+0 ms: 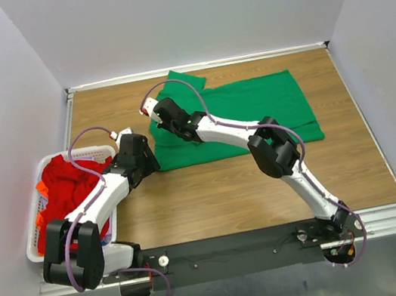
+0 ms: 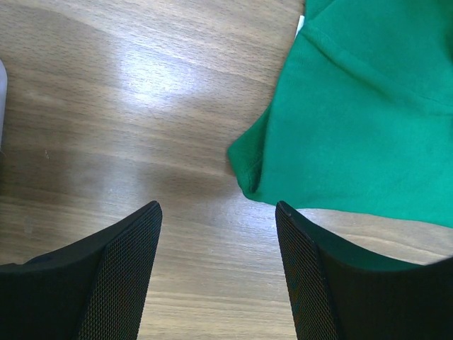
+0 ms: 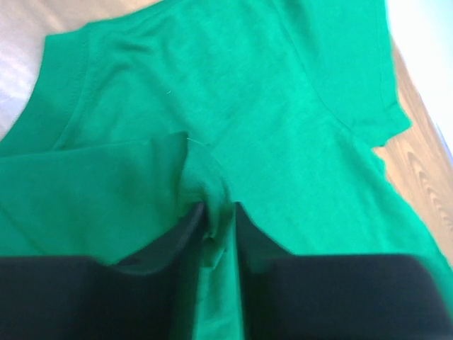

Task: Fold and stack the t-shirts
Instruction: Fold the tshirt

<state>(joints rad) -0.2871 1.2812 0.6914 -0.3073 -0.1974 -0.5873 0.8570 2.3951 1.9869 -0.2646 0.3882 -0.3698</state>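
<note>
The green t-shirt (image 1: 253, 111) lies spread on the wooden table, with one sleeve toward the back wall. My right gripper (image 1: 158, 118) reaches over the shirt's left end. In the right wrist view it (image 3: 219, 210) is slightly open, letting go of a fold of the green cloth (image 3: 233, 106). My left gripper (image 1: 147, 157) hovers by the shirt's near left corner. In the left wrist view it (image 2: 216, 209) is open and empty over bare wood, with the green shirt's corner (image 2: 354, 127) just ahead to the right. The red and orange t-shirts (image 1: 67, 190) lie heaped in the basket.
The white slatted basket (image 1: 34, 230) stands at the table's left edge beside the left arm. White walls close in the table (image 1: 221, 190) on three sides. A black metal rail (image 1: 238, 246) runs along the near edge.
</note>
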